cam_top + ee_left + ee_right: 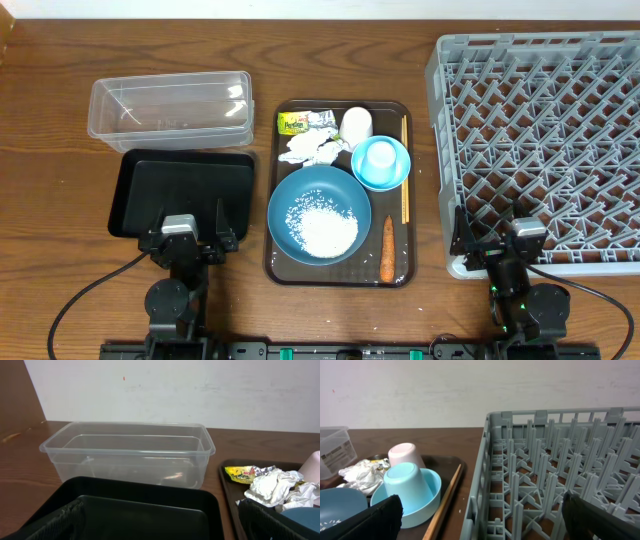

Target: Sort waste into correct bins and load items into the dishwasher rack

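Note:
A brown serving tray [280,268] holds a large dark-blue bowl [318,190] with white rice [325,230], a small light-blue bowl [400,172] with a pale-blue cup [380,157] upside down in it, a white cup [357,123], crumpled tissue [308,148], a yellow-green wrapper [294,122], chopsticks [405,170] and an orange carrot stick [388,249]. The clear tub [170,105] and black tray [185,190] lie at left. The grey rack [540,140] is at right. My left gripper [190,232] is open over the black tray [145,510]. My right gripper [500,240] is open at the rack's front-left corner [490,480].
The wooden table [60,220] runs around everything. A pale wall stands behind the tub [130,452] in the left wrist view. Black cables trail from both arm bases at the front edge.

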Robot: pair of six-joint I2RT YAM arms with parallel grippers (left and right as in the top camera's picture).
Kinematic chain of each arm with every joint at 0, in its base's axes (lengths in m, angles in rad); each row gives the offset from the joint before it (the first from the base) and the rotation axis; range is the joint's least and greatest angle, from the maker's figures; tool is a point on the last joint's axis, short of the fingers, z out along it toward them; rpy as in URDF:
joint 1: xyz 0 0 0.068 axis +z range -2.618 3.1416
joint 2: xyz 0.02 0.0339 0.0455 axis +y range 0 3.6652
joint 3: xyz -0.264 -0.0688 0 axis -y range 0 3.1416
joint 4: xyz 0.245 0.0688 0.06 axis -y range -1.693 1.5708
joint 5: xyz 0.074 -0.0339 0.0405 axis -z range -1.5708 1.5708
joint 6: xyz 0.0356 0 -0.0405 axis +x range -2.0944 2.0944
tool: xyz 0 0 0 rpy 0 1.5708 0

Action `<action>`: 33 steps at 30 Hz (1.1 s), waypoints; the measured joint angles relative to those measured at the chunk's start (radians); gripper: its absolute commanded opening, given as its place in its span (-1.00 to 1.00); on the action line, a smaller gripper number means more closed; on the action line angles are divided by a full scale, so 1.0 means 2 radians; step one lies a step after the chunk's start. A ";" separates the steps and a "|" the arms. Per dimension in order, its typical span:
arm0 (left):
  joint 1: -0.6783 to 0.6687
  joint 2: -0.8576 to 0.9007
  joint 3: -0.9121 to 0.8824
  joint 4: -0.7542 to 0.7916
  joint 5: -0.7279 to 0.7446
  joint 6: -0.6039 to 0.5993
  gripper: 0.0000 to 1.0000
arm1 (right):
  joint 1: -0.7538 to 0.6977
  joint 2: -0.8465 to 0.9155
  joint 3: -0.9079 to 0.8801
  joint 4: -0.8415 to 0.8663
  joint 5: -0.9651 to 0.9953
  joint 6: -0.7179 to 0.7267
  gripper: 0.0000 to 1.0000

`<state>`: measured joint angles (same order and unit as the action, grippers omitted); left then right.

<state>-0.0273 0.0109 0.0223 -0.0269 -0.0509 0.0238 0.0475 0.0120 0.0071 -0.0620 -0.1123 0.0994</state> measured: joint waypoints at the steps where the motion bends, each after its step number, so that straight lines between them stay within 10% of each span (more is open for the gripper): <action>1: 0.000 0.000 0.000 0.000 0.000 0.000 0.99 | 0.000 0.000 0.000 0.000 0.000 0.000 0.98; 11: 0.000 0.000 0.000 0.002 0.027 -0.019 0.99 | 0.000 0.000 0.000 0.000 0.000 0.000 0.98; 25: 0.001 0.000 0.002 0.069 0.380 -0.273 0.99 | 0.000 0.000 0.000 0.000 0.000 0.000 0.98; 33: 0.001 0.102 0.136 -0.078 0.412 -0.262 0.99 | 0.000 0.000 0.000 0.000 0.000 0.000 0.99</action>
<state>-0.0261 0.2146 0.2935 -0.1825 0.7734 -0.5007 0.0475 0.0120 0.0071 -0.0628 -0.1123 0.0994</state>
